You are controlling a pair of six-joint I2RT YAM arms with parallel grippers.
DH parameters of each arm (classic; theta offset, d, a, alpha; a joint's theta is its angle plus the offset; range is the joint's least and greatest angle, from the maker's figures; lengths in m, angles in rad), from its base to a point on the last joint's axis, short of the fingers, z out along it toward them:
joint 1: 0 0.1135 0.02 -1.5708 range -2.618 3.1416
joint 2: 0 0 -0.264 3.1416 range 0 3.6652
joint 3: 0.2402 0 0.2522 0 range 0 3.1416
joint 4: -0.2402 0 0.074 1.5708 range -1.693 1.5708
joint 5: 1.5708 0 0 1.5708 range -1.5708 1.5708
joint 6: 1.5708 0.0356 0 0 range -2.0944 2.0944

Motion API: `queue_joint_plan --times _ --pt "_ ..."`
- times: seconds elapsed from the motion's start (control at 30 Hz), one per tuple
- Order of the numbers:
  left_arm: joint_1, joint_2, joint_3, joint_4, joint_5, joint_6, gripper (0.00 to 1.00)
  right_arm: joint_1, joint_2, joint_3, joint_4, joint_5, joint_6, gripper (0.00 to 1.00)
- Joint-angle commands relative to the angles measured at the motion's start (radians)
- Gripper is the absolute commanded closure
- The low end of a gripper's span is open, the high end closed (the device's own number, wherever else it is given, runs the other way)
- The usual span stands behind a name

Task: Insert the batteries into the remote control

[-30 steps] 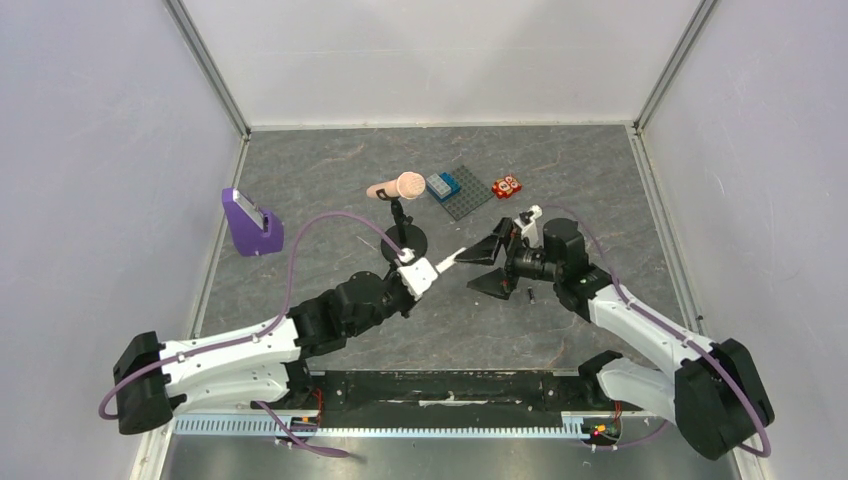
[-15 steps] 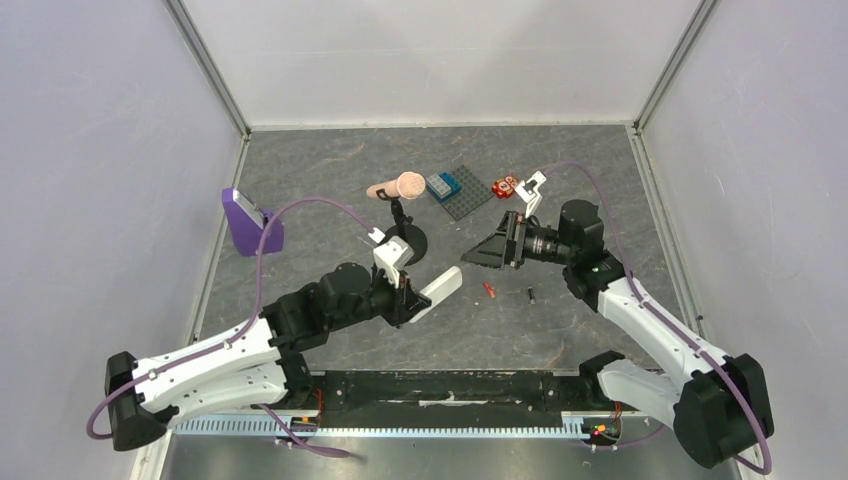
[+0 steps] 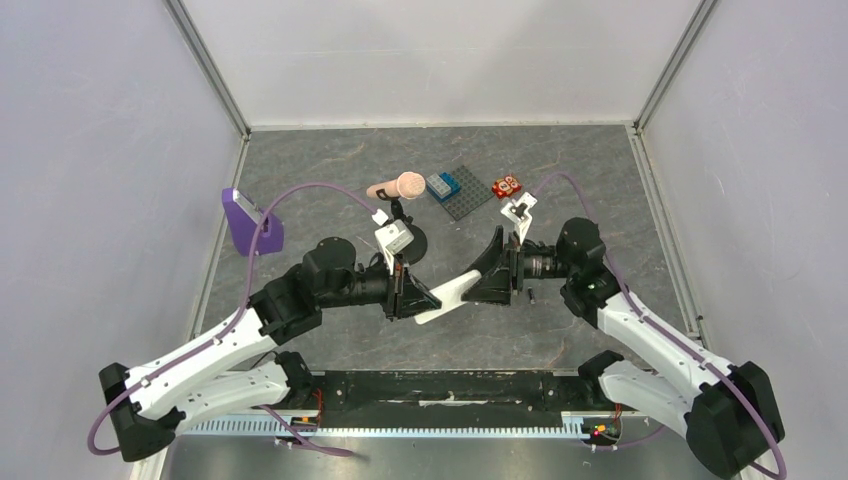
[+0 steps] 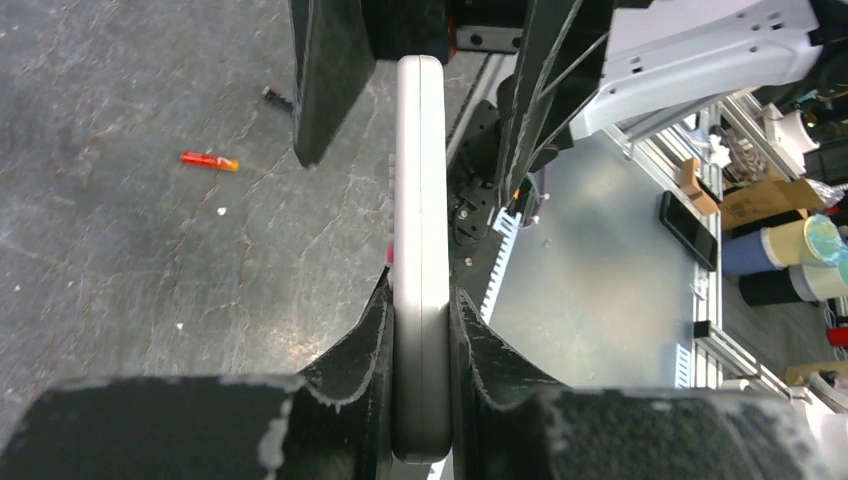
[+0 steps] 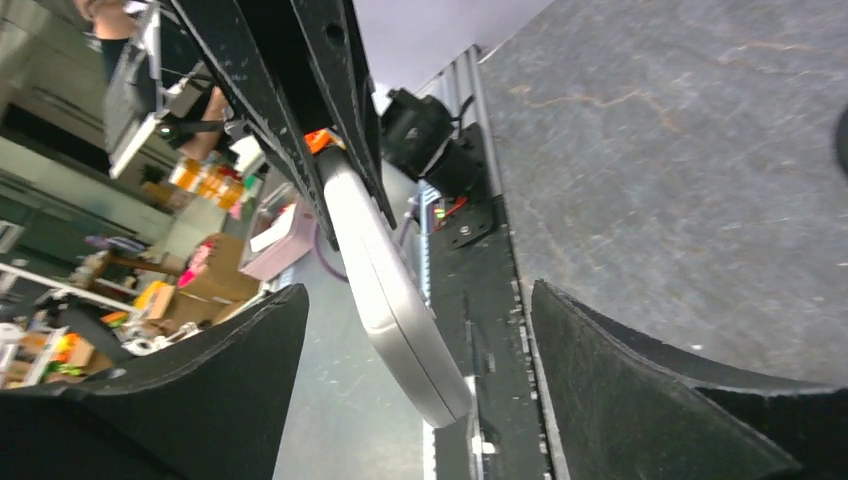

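While the left end effector (image 4: 422, 300) clamps the remote control (image 4: 420, 150) edgewise, we see the right end effector (image 5: 420, 292) spread wide around its free end, apparently untouching.

purple wedge (image 3: 250, 222) L | pink roller (image 3: 398, 186) ctr | grey plate (image 3: 468, 198) (blue brick (image 3: 441, 184) on it) | red block (image 3: 507, 186) beside plate
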Motion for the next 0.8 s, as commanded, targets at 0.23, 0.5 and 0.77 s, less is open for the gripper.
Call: queue_joint_plan --times 0.23,0.5,0.77 --pt "0.009 -0.006 0.071 0.005 0.081 0.021 0.96 0.014 -0.015 -0.136 0.603 -0.044 0.46 0.71" --pt "0.011 -0.053 0.03 0.158 -0.038 -0.14 0.33 0.014 0.065 -0.198 1.116 0.09 0.858 0.93" --pt "0.011 -0.07 -0.129 0.526 -0.192 -0.364 0.33 0.017 0.063 -0.2 1.025 0.262 0.849 0.94"
